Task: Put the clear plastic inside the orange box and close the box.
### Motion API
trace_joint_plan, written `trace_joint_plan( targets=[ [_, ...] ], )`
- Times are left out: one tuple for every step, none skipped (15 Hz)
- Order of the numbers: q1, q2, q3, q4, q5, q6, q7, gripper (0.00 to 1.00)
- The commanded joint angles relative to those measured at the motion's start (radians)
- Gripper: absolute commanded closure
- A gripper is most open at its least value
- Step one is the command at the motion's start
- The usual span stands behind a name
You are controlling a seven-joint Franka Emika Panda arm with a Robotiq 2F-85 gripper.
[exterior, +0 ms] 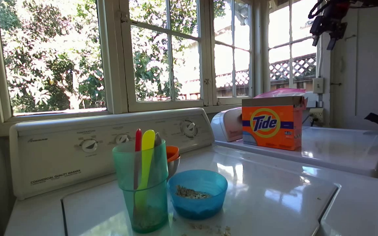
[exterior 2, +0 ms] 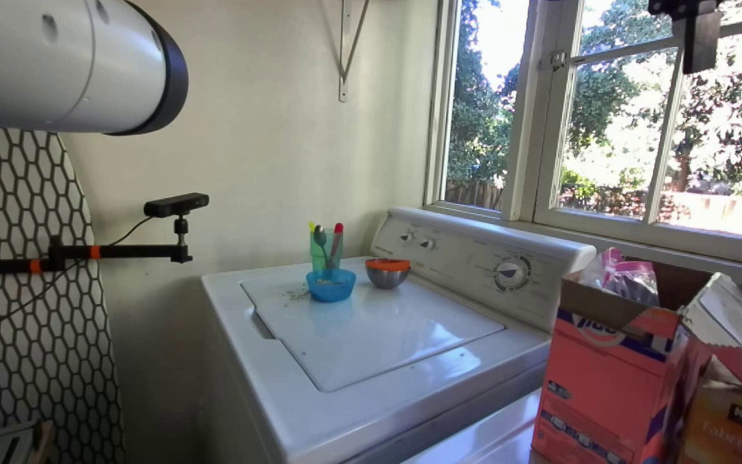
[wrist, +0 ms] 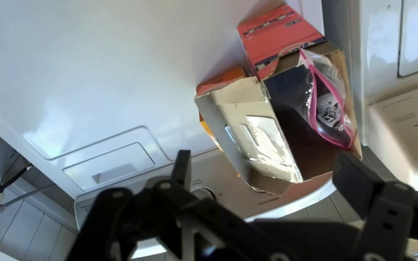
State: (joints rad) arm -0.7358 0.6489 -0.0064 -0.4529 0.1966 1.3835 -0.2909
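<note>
The orange Tide box (exterior: 271,127) stands upright on the further white machine; it also shows in an exterior view (exterior 2: 603,380) and the wrist view (wrist: 279,32). Its lid (wrist: 252,119) is folded open to one side. The clear plastic bag with a pink zip (wrist: 330,105) lies in the opening, along one wall. Its upper part sticks out above the rim in both exterior views (exterior: 285,92) (exterior 2: 625,280). My gripper (wrist: 268,165) is open and empty, its fingers wide apart. It hangs high above the box, apart from it (exterior: 323,42).
A Kirkland box (exterior 2: 732,419) stands beside the orange box, under the lid. On the washer (exterior 2: 377,348) are a green cup (exterior: 141,203) with utensils, a blue bowl (exterior: 197,196) and a steel bowl (exterior 2: 387,277). Windows line the wall behind. A camera on a bar (exterior 2: 176,203) stands beyond the washer.
</note>
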Motion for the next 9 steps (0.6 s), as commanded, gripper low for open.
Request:
trace_joint_plan(
  targets=[
    [-0.015, -0.005, 0.023, -0.015, 0.03, -0.059, -0.053, 0.0],
    [-0.012, -0.002, 0.025, -0.013, 0.027, -0.081, -0.067, 0.0],
    [-0.006, -0.003, 0.021, -0.019, 0.013, -0.133, -0.085, 0.0],
    [0.006, 0.003, 0.006, -0.014, -0.015, -0.184, -0.096, 0.0],
    [0.013, 0.017, -0.007, -0.004, -0.036, -0.235, -0.096, 0.0],
    [0.017, 0.03, -0.014, 0.005, -0.049, -0.271, -0.095, 0.0],
    [0.023, 0.044, -0.026, 0.01, -0.069, -0.292, -0.093, 0.0],
    [0.023, 0.058, -0.029, 0.013, -0.078, -0.308, -0.093, 0.0],
    [0.023, 0.075, -0.031, 0.018, -0.083, -0.308, -0.094, 0.0]
  ],
)
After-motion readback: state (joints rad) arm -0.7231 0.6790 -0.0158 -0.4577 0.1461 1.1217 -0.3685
